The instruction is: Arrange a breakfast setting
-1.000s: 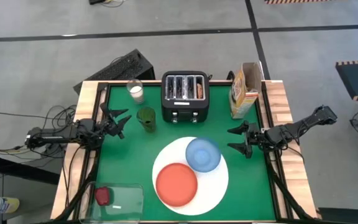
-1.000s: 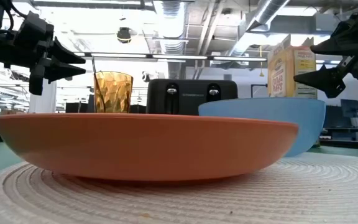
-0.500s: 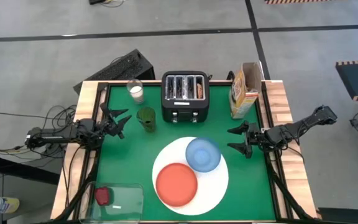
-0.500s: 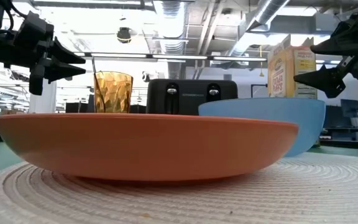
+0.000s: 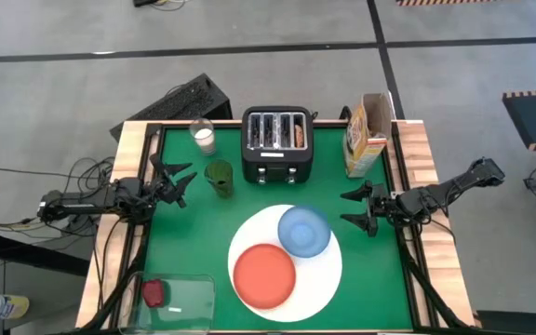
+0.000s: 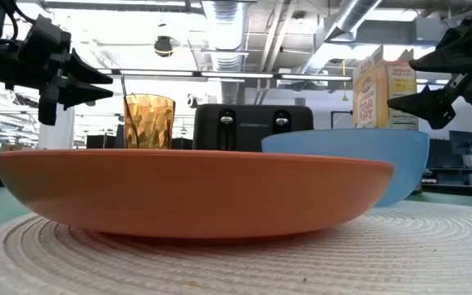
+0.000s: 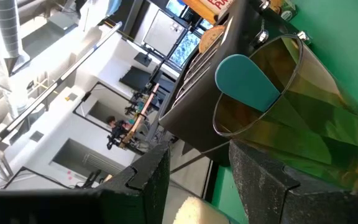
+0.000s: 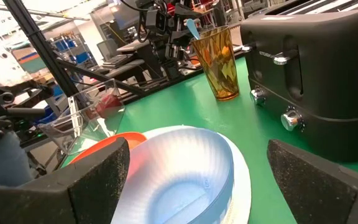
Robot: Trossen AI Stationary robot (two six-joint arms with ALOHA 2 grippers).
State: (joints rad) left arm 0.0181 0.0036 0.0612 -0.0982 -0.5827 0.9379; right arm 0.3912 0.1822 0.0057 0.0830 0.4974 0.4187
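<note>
The high view hangs over the table and looks straight down, taking in the whole green mat (image 5: 184, 251) and both arms, while the low view sits at table level right against the orange-red plate (image 6: 195, 192) and faces across to the toaster (image 6: 252, 127) and the room behind. The 2 wrist views ride the arms: the left looks close past its fingers at the amber glass (image 7: 291, 118), and the right looks across the blue bowl (image 8: 179, 174) at that same glass and toaster.
</note>
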